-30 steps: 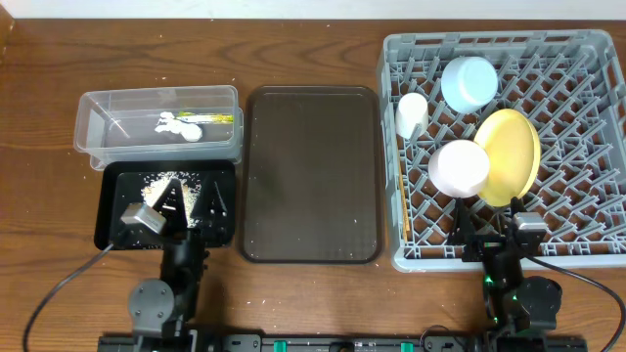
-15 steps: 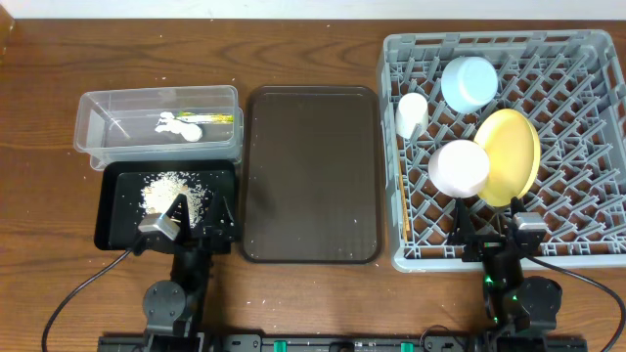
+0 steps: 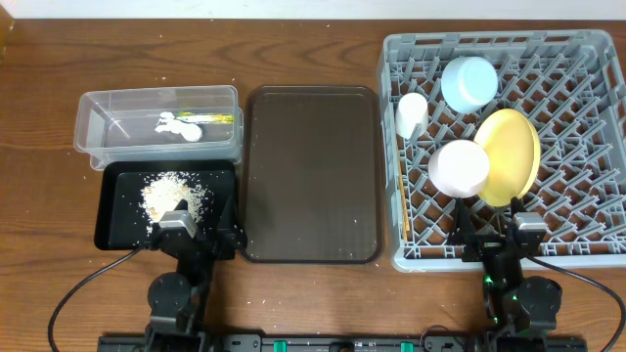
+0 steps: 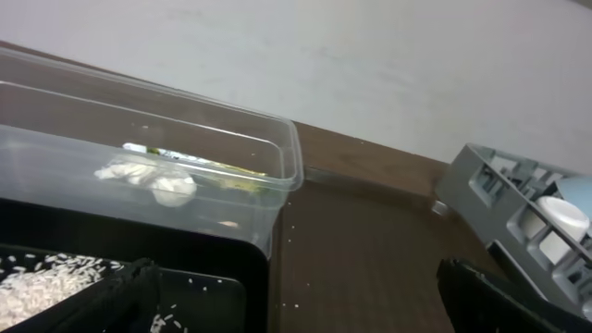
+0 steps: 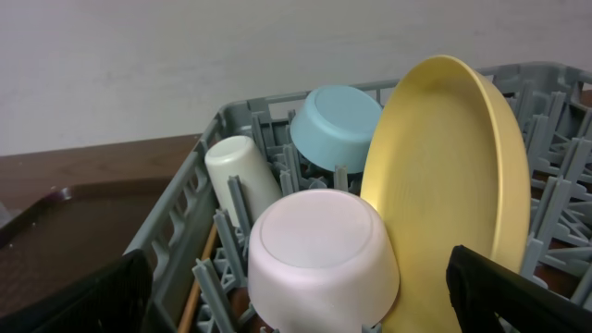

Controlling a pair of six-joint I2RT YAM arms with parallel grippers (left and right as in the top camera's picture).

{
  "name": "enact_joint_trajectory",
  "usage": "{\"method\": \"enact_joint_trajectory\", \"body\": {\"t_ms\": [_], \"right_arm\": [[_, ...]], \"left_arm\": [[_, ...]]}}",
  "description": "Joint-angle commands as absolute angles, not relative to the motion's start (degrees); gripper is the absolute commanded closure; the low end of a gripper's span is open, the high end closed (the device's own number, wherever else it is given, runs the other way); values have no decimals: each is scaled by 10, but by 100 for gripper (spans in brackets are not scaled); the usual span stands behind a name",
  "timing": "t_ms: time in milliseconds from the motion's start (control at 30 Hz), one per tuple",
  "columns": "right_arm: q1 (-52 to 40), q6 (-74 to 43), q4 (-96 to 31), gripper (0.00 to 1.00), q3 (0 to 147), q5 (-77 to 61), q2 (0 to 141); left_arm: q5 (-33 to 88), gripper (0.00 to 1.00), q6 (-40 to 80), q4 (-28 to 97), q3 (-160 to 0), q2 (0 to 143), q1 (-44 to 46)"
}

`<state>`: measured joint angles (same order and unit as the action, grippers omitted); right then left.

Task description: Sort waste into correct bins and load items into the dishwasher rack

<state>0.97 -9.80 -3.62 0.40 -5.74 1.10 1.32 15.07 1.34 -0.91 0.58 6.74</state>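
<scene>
**A:** The left gripper point(image 4: 296, 289) has been pulled back toward the near edge, and the rice crumbs point(image 3: 174, 193) it was covering are now laid bare in the black tray point(image 3: 112, 231).

**B:** Its jaws are seen spread wide, with nothing held. The paper scrap point(image 3: 176, 124) and wrapper point(image 3: 217, 118) are kept apart in the clear tub point(image 3: 93, 135) just beyond, so dry litter is presumably being separated from food.

**A:** The right gripper point(image 3: 485, 235) is likewise splayed and empty, parked at the near wall of the rack point(image 3: 587, 227).

**B:** The yellow plate point(image 3: 511, 154) is stood on edge among the pegs. The white bowl point(image 3: 460, 168) is propped mouth-down against its left side, likely for draining. The blue bowl point(image 3: 468, 83) is set farther back, and the cup point(image 3: 412, 112) is tipped at the far left. The chopsticks point(image 5: 202, 273) are tucked along the left wall.

**A:** The sorting is judged essentially finished.
</scene>
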Motion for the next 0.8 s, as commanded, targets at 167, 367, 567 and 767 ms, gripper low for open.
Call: {"method": "enact_joint_trajectory", "body": {"t_ms": [167, 367, 567, 767], "right_arm": [[15, -89, -38, 1, 3, -56, 11], [15, -89, -38, 1, 3, -56, 11], [15, -89, -38, 1, 3, -56, 11], [15, -89, -38, 1, 3, -56, 11]], "left_arm": [[4, 2, 133, 41, -2, 1, 106], [4, 2, 133, 41, -2, 1, 197], [4, 2, 133, 41, -2, 1, 297], [4, 2, 133, 41, -2, 1, 308]]}}
